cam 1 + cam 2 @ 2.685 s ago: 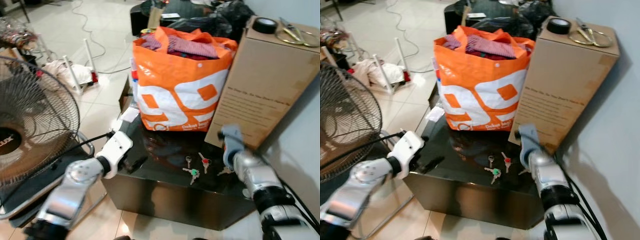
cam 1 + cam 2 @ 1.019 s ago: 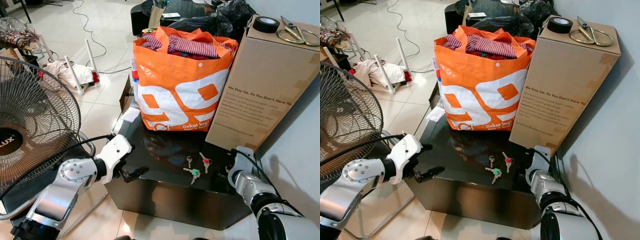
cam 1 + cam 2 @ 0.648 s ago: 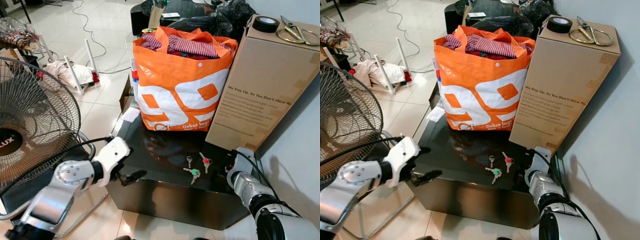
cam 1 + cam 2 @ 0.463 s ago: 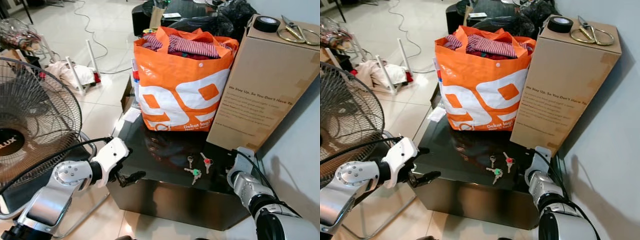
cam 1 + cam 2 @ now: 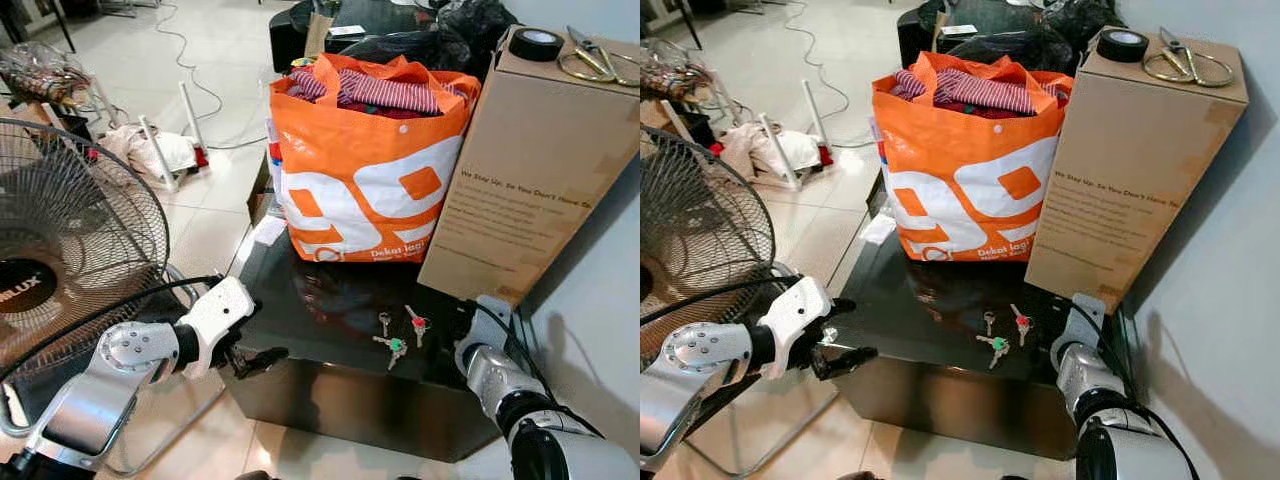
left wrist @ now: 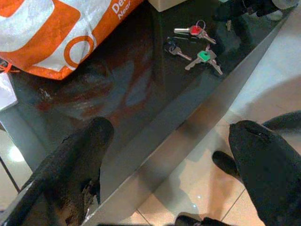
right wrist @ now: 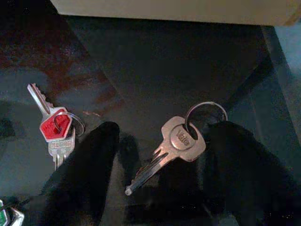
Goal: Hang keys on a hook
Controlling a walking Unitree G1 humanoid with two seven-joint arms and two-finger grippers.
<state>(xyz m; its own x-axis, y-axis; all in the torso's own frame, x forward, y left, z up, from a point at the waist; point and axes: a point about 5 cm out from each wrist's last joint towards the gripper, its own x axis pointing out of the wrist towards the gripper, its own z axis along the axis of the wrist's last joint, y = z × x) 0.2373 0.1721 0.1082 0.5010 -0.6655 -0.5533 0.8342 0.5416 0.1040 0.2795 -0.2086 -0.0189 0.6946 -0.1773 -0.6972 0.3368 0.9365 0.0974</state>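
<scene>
The plain silver key on its wire ring (image 7: 181,141) lies flat on the glossy black worktop (image 5: 330,300), ungrasped between the right gripper's (image 7: 162,162) parted fingers, at three o'clock of the red-capped keys (image 7: 55,129), so pickup and hanging remain, while the left gripper (image 6: 174,141) hangs agape beyond the edge.

An orange and white shopping bag (image 5: 370,170), stuffed with striped and red clothes (image 5: 385,92), is set on a glossy black table (image 5: 300,315). Just beside the bag, on the same table, a tall cardboard box (image 5: 525,170) is stood, and a roll of black tape (image 5: 537,43) and a pair of scissors (image 5: 598,60) are laid on its top. A standing fan (image 5: 70,270) is placed on the tiled floor near the table, and a dark cable (image 5: 190,60) is trailed across the floor beyond the bag.
</scene>
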